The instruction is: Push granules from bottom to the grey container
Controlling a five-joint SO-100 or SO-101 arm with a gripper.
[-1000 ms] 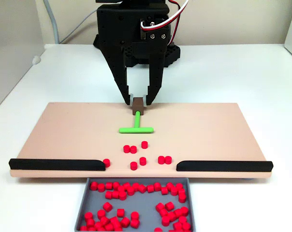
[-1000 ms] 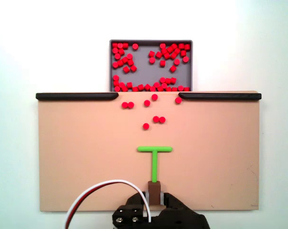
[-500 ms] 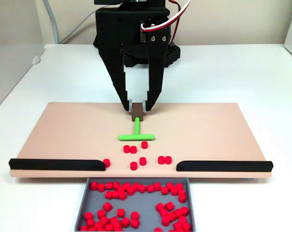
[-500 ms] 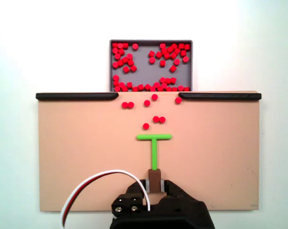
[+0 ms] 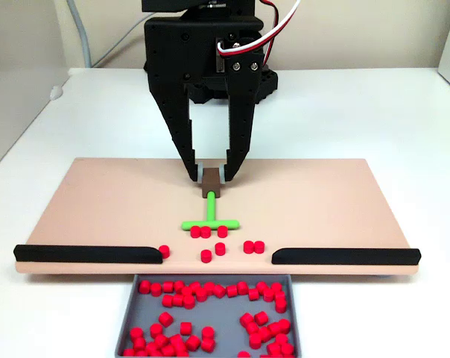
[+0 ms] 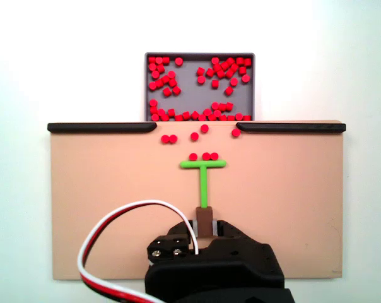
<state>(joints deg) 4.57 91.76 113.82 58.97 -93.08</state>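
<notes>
In the fixed view that faces the arm, the board lies flat on the white table. A black strip runs along the left part of its near edge, ending at a central gap. One red pellet sits just beside the inner end of this strip.

At the centre, the gripper points down at the board's far edge. Its two fingers are clamped on a small brown block, one finger against each side. The green T-shaped pusher extends from this block toward the gap. Its crossbar lies flat on the board, and three granules touch the crossbar's near side. More loose pellets lie between the crossbar and the gap.

Below the gap, the grey tray sits against the board's near edge. It holds many red pellets, clustered along its far wall and in both near corners.

To the right, a second black strip covers the rest of the near edge.

In the fixed view from above, the layout is reversed: the tray is at the top and the gripper at the bottom. Red and white wires loop left of the arm body.
</notes>
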